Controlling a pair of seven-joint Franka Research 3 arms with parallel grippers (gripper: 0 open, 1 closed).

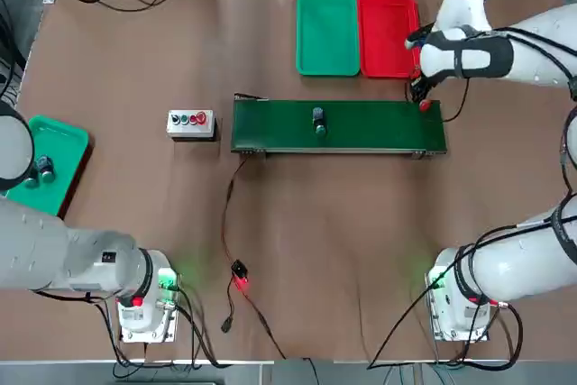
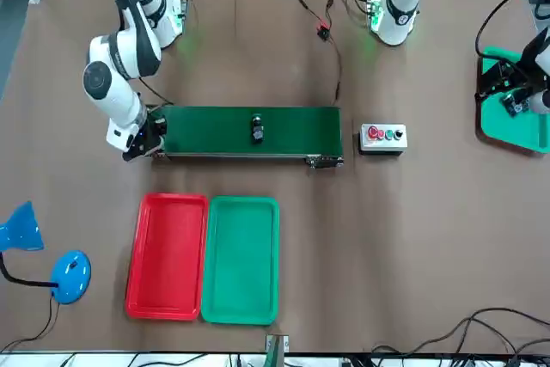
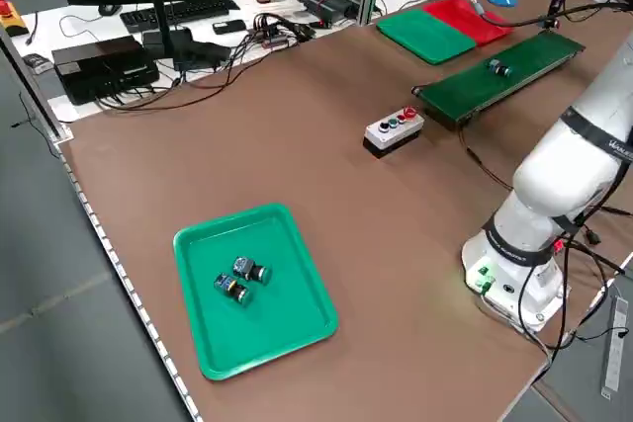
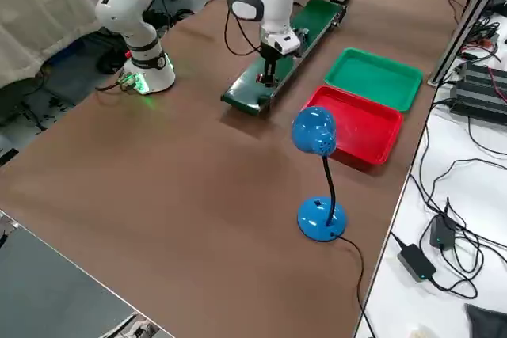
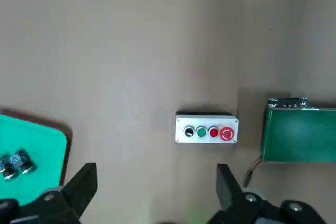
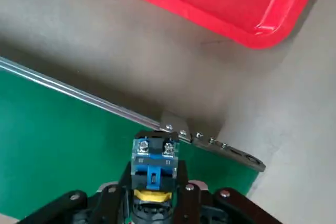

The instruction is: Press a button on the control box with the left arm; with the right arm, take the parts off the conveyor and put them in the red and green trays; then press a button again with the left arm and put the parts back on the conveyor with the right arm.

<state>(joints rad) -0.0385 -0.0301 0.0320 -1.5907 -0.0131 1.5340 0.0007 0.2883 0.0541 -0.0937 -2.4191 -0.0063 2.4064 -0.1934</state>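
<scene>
The conveyor [image 1: 361,128] lies across the middle of the table, and a green-capped part [image 1: 318,122] stands near its centre. At the belt's right end my right gripper [image 1: 420,96] is shut on the red-capped part [image 1: 425,106]. In the right wrist view that part [image 6: 154,157] sits between the fingers just over the belt's corner. The red tray [image 1: 388,35] and green tray [image 1: 327,33] lie side by side beyond the belt. The control box [image 1: 191,123] sits left of the conveyor. My left gripper [image 5: 156,187] hangs open at the table's far left, well short of the box [image 5: 206,128].
A teal tray [image 3: 282,328] with two small pieces [image 3: 240,279] lies at the far left under the left arm. A blue desk lamp [image 4: 317,144] stands beyond the red tray. A thin cable with a red-lit plug [image 1: 239,277] runs from the conveyor toward the robot.
</scene>
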